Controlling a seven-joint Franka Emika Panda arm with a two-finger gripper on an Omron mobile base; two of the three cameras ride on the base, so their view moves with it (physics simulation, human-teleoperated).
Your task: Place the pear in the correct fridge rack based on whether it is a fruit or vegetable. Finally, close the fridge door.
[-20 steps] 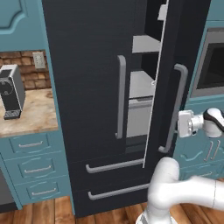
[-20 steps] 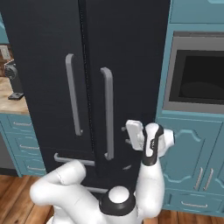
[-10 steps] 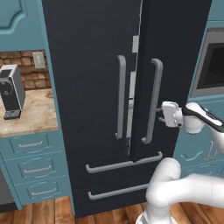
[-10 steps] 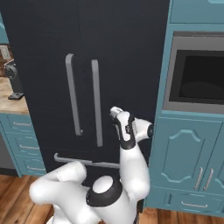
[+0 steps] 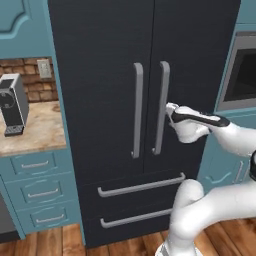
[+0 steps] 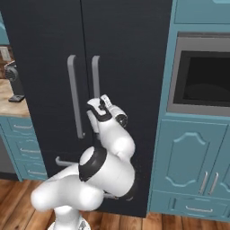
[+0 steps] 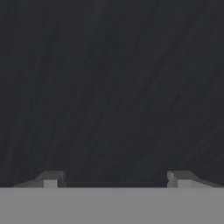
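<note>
The dark fridge (image 5: 140, 100) has two upper doors, both now shut flush, and two long grey vertical handles side by side at the seam: the left handle (image 5: 137, 110) and the right handle (image 5: 161, 107). Below them run two drawer fronts, each with one horizontal grey bar (image 5: 141, 186). One pincer (image 5: 170, 111) presses against the right door just beside the right handle; in the right base view the pincer (image 6: 100, 99) sits around the middle of that handle. In the hand view its two fingertips (image 7: 52, 178) stand well apart against bare dark door, with nothing between them, so it is open and holds nothing. One coffee machine (image 5: 13, 105) stands on the tabletop (image 5: 35, 130) at the left, above three teal drawers (image 5: 35, 165). One built-in microwave (image 6: 202, 74) sits in the teal cabinetry to the right. A second ago the right door stood ajar, with shelves visible inside; half a second ago only a thin gap remained; now that gap is gone and the arm has followed the door in. The pear and the fridge rack are hidden behind the closed doors, so where the pear lies cannot be told.
</note>
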